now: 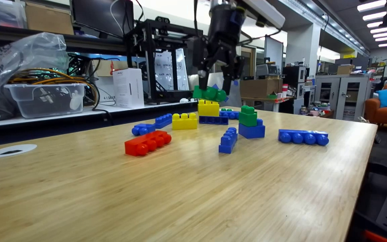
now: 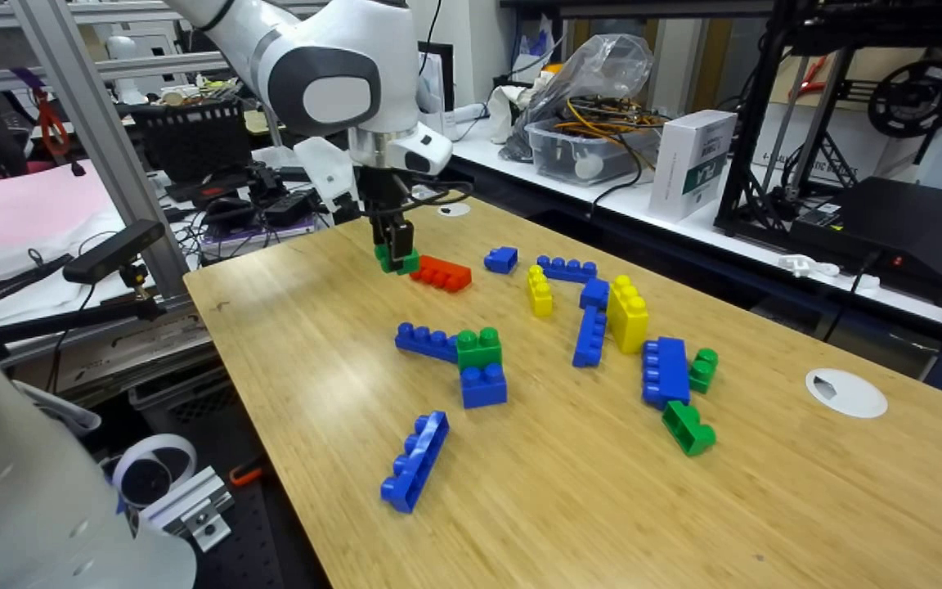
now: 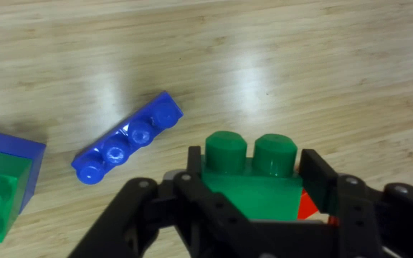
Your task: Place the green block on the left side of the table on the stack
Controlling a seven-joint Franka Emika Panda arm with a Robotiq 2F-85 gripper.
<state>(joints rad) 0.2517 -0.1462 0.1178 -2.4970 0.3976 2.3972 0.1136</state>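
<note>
My gripper (image 1: 214,90) is shut on the green block (image 1: 208,93), held in the air over the table (image 1: 180,191). In the wrist view the green block (image 3: 251,195) sits between the two black fingers (image 3: 251,166), studs towards the picture's top. In an exterior view the gripper (image 2: 395,252) and green block (image 2: 393,262) are over the table's far end, by the red brick. The stack is a blue base (image 1: 252,131) with a small green brick (image 1: 248,117) on top. It also shows as green (image 2: 479,352) on blue (image 2: 483,388), and partly at the wrist view's left edge (image 3: 13,172).
A red brick (image 2: 441,274) lies below and beside the held block. A blue studded brick (image 3: 127,139) lies between gripper and stack, close to the stack. Another blue brick (image 2: 415,462), yellow bricks (image 2: 626,315) and small green bricks (image 2: 688,428) lie around.
</note>
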